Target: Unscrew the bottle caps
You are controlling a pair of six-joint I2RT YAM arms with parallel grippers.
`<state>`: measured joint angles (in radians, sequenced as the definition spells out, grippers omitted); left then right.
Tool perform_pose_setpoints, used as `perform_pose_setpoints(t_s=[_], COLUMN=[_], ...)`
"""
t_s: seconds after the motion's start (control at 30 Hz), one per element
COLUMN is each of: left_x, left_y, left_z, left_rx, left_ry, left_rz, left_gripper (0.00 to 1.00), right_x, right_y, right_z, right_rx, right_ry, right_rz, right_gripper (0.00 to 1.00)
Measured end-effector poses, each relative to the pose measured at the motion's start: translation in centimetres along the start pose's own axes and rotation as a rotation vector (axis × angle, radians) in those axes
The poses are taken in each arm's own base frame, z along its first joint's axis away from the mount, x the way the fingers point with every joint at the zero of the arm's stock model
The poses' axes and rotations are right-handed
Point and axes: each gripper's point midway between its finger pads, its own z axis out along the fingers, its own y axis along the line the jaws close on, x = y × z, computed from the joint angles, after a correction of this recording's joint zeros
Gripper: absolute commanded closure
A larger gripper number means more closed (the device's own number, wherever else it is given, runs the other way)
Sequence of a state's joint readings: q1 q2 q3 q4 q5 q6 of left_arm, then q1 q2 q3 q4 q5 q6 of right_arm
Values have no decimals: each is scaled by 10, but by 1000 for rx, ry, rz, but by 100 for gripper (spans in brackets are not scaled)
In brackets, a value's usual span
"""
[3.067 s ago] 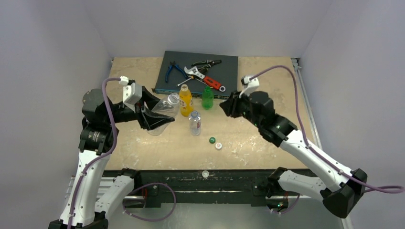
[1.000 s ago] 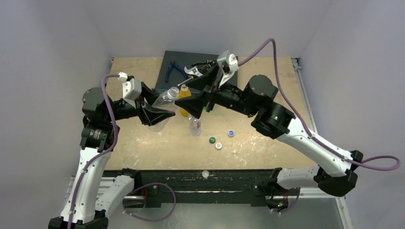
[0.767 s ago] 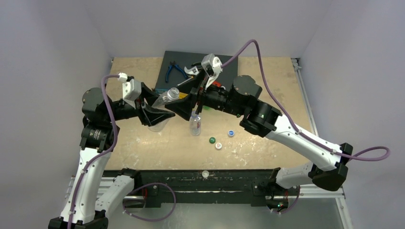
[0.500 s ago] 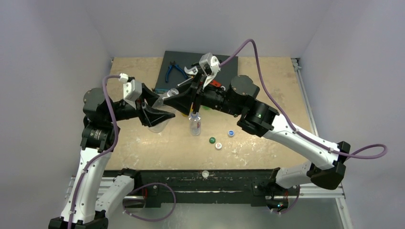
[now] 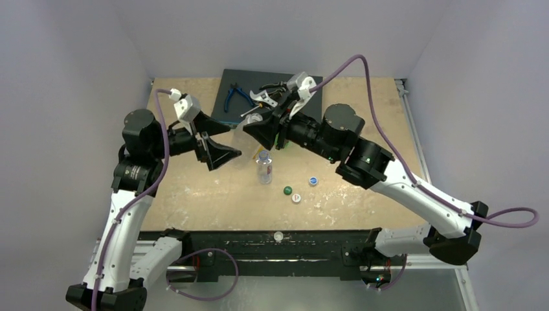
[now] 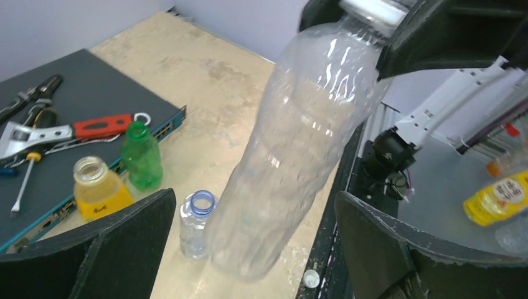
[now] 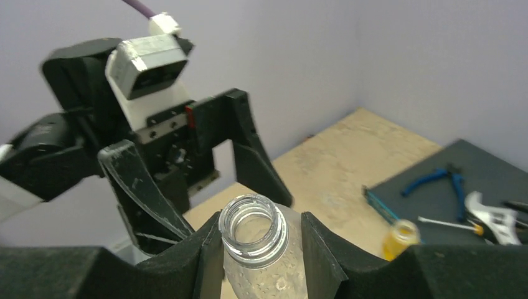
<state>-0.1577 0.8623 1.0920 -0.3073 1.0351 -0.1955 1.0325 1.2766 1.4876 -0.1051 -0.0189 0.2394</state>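
Clear plastic, the large bottle (image 6: 292,143) hangs tilted over the bench (image 5: 194,194), mouth bare, pinched at the neck by your right gripper (image 7: 255,249), while your left gripper (image 6: 249,246) flanks it with jaws wide and empty, probably because no cap is left on it to twist.

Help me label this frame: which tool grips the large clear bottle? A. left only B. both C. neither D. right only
D: the neck of the large clear bottle is clamped in the right tool, while the left tool stands wide open.
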Motion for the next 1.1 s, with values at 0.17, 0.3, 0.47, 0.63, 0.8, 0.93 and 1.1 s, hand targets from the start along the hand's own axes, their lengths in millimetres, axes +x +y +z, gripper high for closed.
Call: perform_pose_setpoints(t_s=[0.17, 0.3, 0.47, 0.63, 0.8, 0.93, 1.1], left_x=[10, 28, 48, 73, 100, 121, 138], left_y=[45, 75, 108, 146, 173, 188, 204], left_z=[5, 2, -7, -16, -25, -36, -47], left_rx=[-182, -314, -459, -589, -675, -726, -778], left_ry=[64, 126, 206, 308, 395, 422, 423], left_rz=[-84, -117, -102, -85, -78, -84, -94], left_gripper=[0, 0, 0, 0, 0, 0, 0], right_x=[2, 24, 71, 111, 139, 150, 162], right_y=[-63, -109, -143, -179, -200, -211, -221], right_z=[-29, -54, -66, -71, -69, -66, -61], right_rx=[196, 357, 466, 572, 636, 665, 688], right_ry=[16, 61, 156, 232, 263, 241, 211], right_rz=[-39, -57, -64, -62, -64, -75, -87], right_gripper=[83, 83, 82, 81, 80, 79, 79])
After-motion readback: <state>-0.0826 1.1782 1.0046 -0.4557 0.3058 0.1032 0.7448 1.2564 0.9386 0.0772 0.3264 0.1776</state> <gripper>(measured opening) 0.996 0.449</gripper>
